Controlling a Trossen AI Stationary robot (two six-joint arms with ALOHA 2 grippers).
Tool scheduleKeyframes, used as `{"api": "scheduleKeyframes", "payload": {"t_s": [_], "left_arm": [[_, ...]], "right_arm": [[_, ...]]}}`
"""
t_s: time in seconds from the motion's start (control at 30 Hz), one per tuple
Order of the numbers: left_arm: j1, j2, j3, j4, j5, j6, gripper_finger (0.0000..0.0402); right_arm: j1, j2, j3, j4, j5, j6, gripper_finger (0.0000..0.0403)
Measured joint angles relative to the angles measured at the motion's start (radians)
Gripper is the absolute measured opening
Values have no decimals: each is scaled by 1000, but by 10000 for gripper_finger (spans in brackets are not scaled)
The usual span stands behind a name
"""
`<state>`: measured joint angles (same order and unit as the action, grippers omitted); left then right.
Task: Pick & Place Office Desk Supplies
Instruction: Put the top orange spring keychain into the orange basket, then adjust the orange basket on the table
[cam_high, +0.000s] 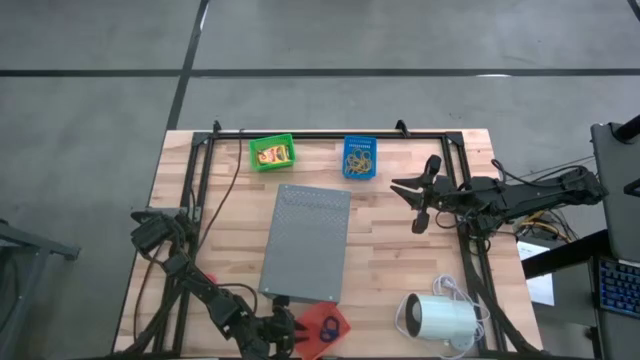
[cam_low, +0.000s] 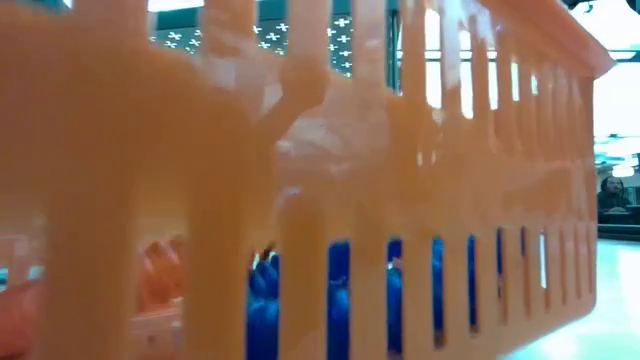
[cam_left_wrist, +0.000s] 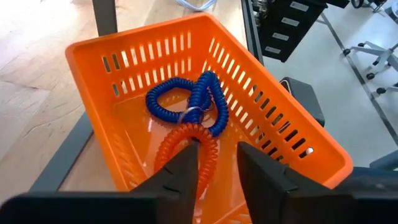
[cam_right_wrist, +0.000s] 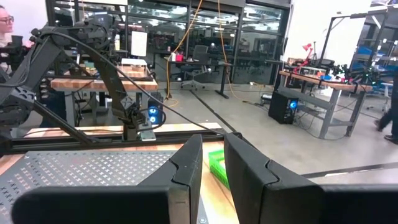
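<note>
An orange slotted basket (cam_left_wrist: 143, 34) stands at the table's near edge (cam_high: 335, 325). In it lie a blue coiled rubber ring (cam_left_wrist: 186, 99) and a red coiled ring (cam_left_wrist: 180, 140), both flat on the basket's floor. My left gripper (cam_left_wrist: 217, 165) reaches over the basket's near-left rim, slanting down. It is open, and the red ring's near arc lies between its fingertips. My right gripper (cam_high: 415, 200) hangs level above the table's right side, slightly open with nothing between its fingers (cam_right_wrist: 213, 162). The low view shows the basket's wall (cam_low: 200, 200), with the blue and red rings behind the slots, and the room beyond. My left gripper stands with one finger (cam_left_wrist: 186, 171) on either side of the red ring's near arc (cam_left_wrist: 207, 155). I cannot tell whether the fingers touch it. The ring rests on the basket's floor.
A grey perforated slab (cam_high: 306, 243) lies in the middle of the table. A green bin (cam_high: 272, 152) with yellow crayon boxes and a blue bin (cam_high: 360, 157) with tan rubber bands stand at the far edge. A white cylinder with a cord (cam_high: 440, 320) lies near right.
</note>
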<state>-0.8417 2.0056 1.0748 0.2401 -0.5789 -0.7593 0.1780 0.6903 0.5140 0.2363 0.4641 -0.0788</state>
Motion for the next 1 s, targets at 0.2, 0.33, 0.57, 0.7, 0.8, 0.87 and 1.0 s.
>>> {"api": "scheduleKeyframes", "payload": {"t_s": [0.2, 0.33, 0.57, 0.7, 0.8, 0.87, 1.0], "left_arm": [[0, 0, 0, 2, 0, 2, 134], [0, -2, 0, 6, 0, 3, 135], [-16, -53, 11, -19, -35, 47, 135], [-30, -109, 12, -98, -64, 21, 135], [-43, -156, 13, -187, -92, -39, 135], [-53, -179, 13, -202, -111, -35, 135], [-61, -198, 14, -194, -130, -8, 136]], "right_arm": [[0, 0, 0, 0, 0, 0, 63], [0, 0, 0, 0, 0, 0, 63], [0, 0, 0, 0, 0, 0, 63], [0, 0, 0, 0, 0, 0, 63], [0, 0, 0, 0, 0, 0, 63], [0, 0, 0, 0, 0, 0, 63], [0, 0, 0, 0, 0, 0, 63]]}}
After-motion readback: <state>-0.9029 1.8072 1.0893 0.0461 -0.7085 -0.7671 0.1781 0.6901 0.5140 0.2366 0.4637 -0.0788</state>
